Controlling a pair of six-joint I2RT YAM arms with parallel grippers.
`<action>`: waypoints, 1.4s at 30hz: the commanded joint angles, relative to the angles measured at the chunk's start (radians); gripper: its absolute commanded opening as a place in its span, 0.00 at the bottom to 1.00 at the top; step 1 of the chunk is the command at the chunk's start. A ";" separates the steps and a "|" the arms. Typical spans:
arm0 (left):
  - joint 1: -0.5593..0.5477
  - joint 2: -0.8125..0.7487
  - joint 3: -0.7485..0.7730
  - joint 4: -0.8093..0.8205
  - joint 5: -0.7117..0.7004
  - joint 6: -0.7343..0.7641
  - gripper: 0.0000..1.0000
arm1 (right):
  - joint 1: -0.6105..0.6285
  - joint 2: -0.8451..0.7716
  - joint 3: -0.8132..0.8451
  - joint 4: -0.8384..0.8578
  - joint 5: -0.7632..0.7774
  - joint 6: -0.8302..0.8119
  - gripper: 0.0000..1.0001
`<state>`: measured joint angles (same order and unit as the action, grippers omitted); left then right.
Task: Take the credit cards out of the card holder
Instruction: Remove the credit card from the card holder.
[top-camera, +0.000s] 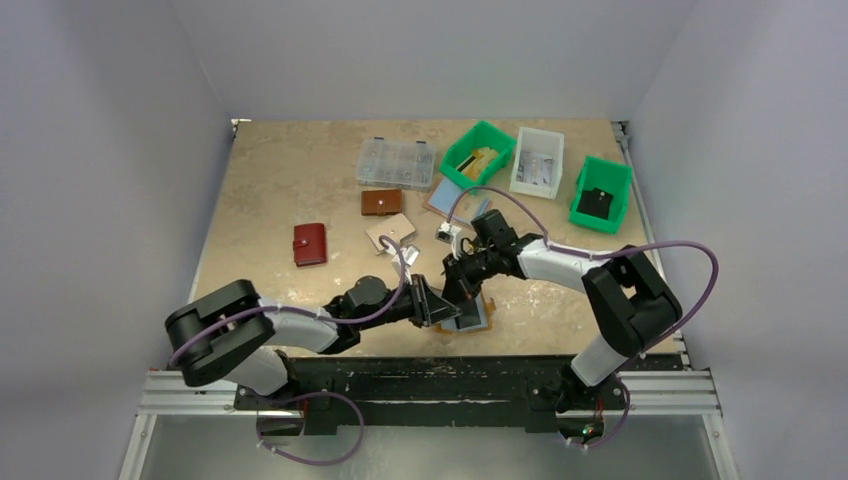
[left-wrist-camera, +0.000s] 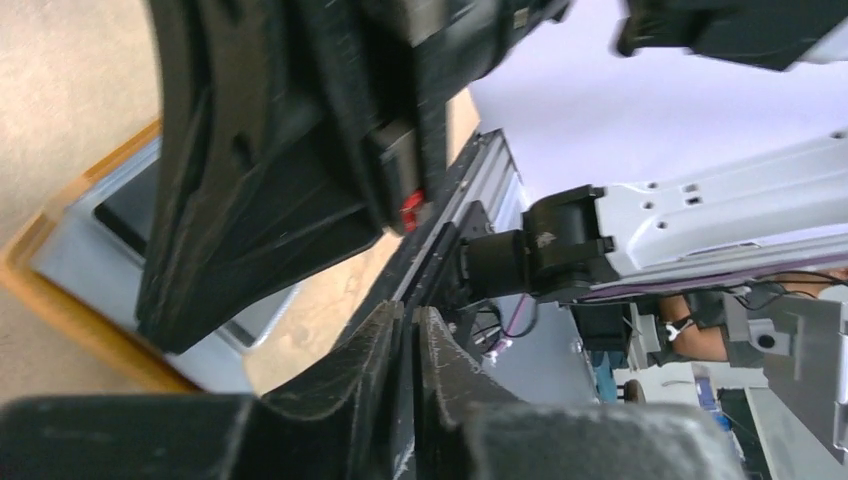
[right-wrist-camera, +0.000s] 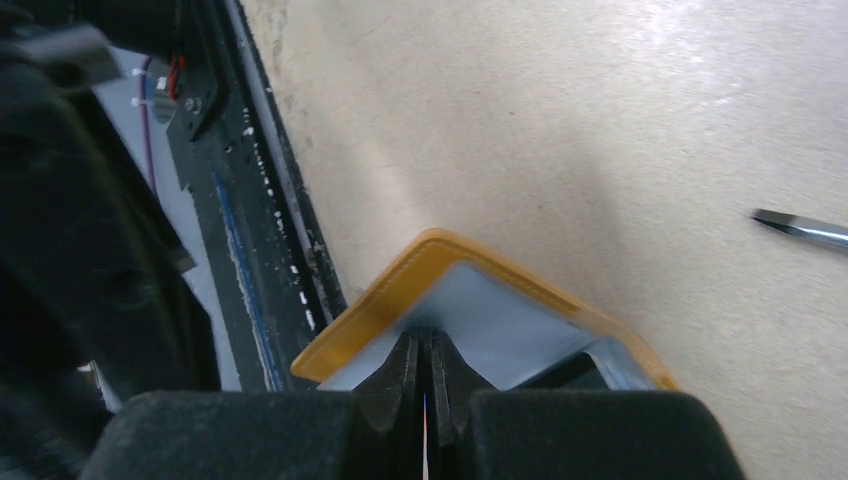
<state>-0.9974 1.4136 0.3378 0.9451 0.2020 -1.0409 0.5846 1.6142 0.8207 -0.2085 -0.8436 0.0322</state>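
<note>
The mustard-yellow card holder (top-camera: 477, 318) lies open near the table's front edge, its pale blue-grey slots facing up. It also shows in the right wrist view (right-wrist-camera: 500, 325) and the left wrist view (left-wrist-camera: 70, 275). My right gripper (right-wrist-camera: 425, 345) hangs right over the holder's inside, shut on a thin credit card (right-wrist-camera: 425, 425) that shows only as a pale edge between the fingers. From above, the right gripper (top-camera: 463, 287) is at the holder's far edge. My left gripper (top-camera: 434, 303) is at the holder's left side. Its fingers are shut (left-wrist-camera: 410, 318), with nothing visible between them.
A red wallet (top-camera: 310, 244), a dark brown wallet (top-camera: 381, 203) and a beige flat piece (top-camera: 390, 231) lie mid-table. At the back stand a clear organiser box (top-camera: 397, 162), two green bins (top-camera: 477, 152) (top-camera: 602, 193), a white bin (top-camera: 537, 160) and a blue-topped stack (top-camera: 447, 195). A screwdriver tip (right-wrist-camera: 800, 229) lies behind the holder.
</note>
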 joint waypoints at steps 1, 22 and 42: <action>-0.004 0.099 0.019 0.130 -0.028 -0.027 0.09 | -0.039 -0.018 0.040 0.015 0.056 0.017 0.06; -0.004 0.215 0.078 -0.156 -0.150 -0.073 0.15 | -0.137 -0.167 0.071 -0.127 0.205 -0.177 0.36; -0.003 0.225 0.026 -0.081 -0.199 -0.121 0.28 | -0.160 -0.027 0.160 -0.244 0.157 -0.123 0.48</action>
<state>-0.9974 1.6474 0.3790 0.8116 0.0315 -1.1454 0.4290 1.5948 0.9333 -0.4129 -0.6910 -0.1051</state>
